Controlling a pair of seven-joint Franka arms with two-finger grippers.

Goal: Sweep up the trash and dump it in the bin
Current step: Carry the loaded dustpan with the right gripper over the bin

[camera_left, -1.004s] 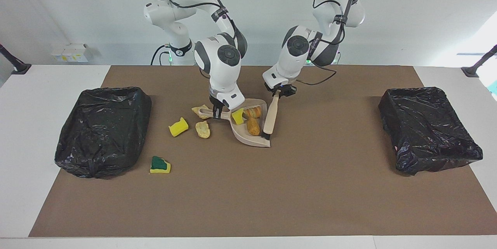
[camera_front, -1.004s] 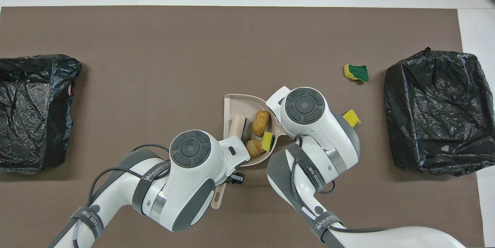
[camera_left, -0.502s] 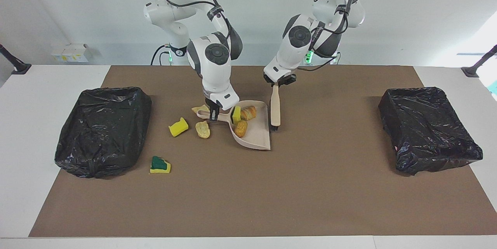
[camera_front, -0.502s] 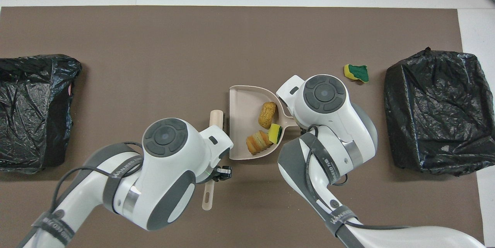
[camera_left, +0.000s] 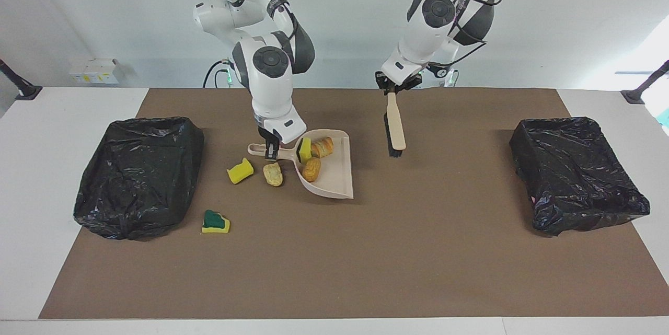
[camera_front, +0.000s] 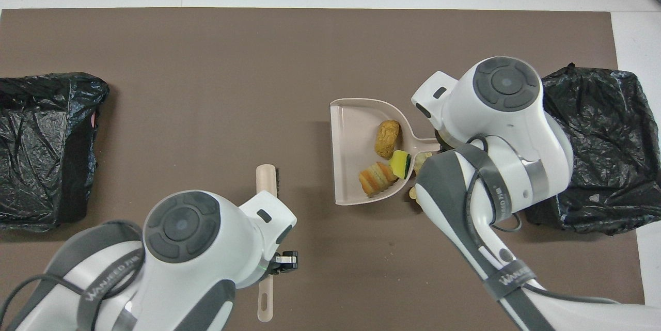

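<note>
Riding in the dustpan [camera_left: 334, 170] are three bits of trash [camera_left: 312, 156], lifted over the mat; two more [camera_left: 254, 172] lie beside it and a green-topped sponge [camera_left: 215, 222] near the bin [camera_left: 138, 174]. The right gripper [camera_left: 270, 150] clamps the pan's handle, the left gripper [camera_left: 392, 90] the raised brush [camera_left: 394, 126]. Dumping isn't done.

The right gripper [camera_left: 271, 154] is being kept raised over the mat with its fingers clamped on the dustpan [camera_left: 334, 181] handle, the wrist being angled steeply downward. The left gripper [camera_left: 391, 90] is being held raised above the mat, its fingers pinched on the brush [camera_left: 395, 127] handle, the forearm being bent sharply at the elbow
</note>
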